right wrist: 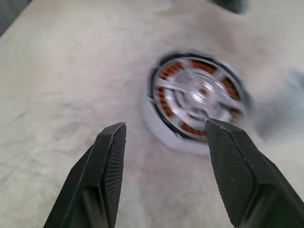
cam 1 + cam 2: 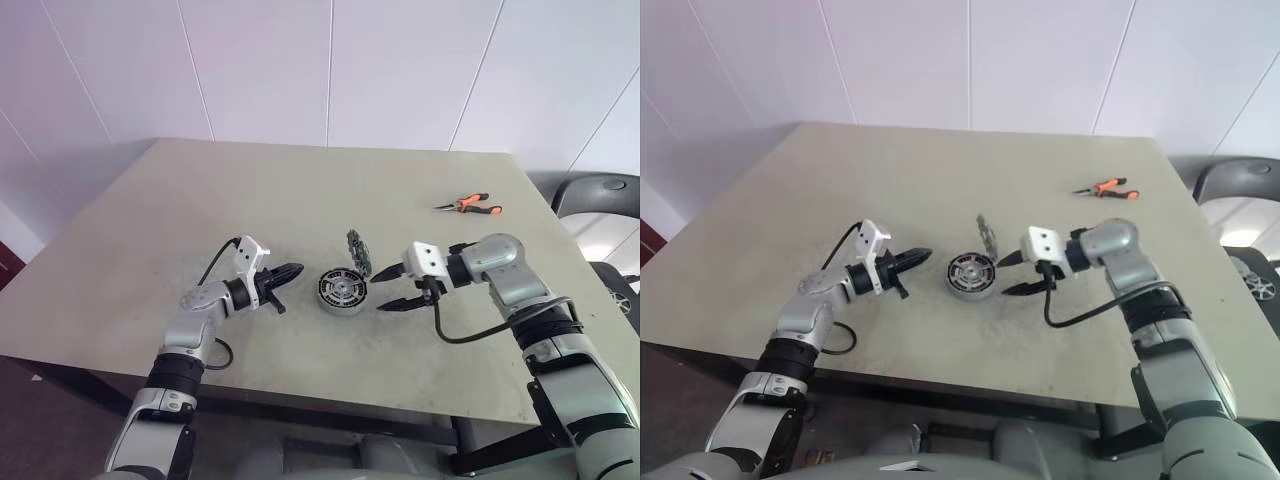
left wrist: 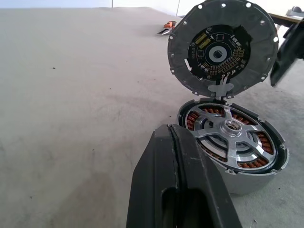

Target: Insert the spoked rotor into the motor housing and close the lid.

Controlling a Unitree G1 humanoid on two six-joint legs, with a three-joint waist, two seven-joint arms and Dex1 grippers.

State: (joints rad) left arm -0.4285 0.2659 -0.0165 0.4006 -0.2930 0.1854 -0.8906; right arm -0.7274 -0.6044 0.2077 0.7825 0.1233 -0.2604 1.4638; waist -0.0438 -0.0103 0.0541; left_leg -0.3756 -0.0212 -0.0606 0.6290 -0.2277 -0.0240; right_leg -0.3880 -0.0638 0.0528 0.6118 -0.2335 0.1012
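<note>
Though blurred, spoked rotor [image 1: 199, 97] sits in motor housing [image 2: 340, 290]; left gripper [image 2: 290, 274] closed, right gripper [image 2: 394, 288] agape, empty.

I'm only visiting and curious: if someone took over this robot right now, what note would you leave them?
Left gripper: jaws shut, empty, beside the housing.
Right gripper: jaws open, empty, on the housing's other side.
Rotor: already seated in the housing, copper windings showing between its spokes.
Lid: standing upright, open, at the housing's far edge.
Pliers: lying unused, far right on the table.
Left: close the lid.
</note>
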